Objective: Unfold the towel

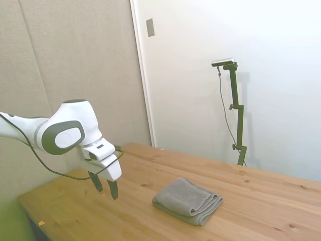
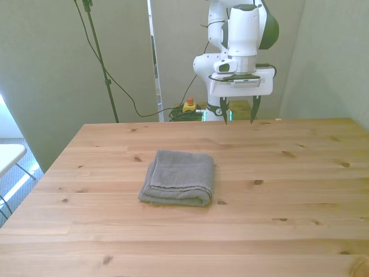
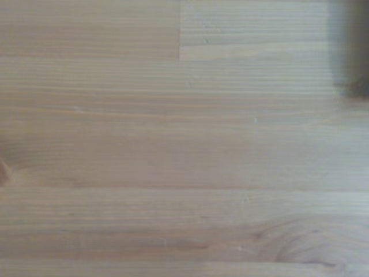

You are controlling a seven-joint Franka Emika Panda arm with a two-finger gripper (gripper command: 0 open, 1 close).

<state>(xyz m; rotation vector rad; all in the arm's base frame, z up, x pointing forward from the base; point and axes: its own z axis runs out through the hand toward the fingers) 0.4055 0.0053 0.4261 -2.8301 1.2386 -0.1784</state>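
Open wooden counter [image 2: 300,190] around the cloth

Only the folded grey terry towel [image 2: 179,178] is lying mid-counter; bare boards are surrounding it on every side.

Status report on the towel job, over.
Gripper open, empty, above the table's far edge. Towel still folded, mid-table, untouched. Nothing between gripper and towel.

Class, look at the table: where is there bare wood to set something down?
Bare wood surrounds the folded towel on the table: wide strips toward both front-view side edges and the near edge. Only the far edge below the open gripper is tighter.
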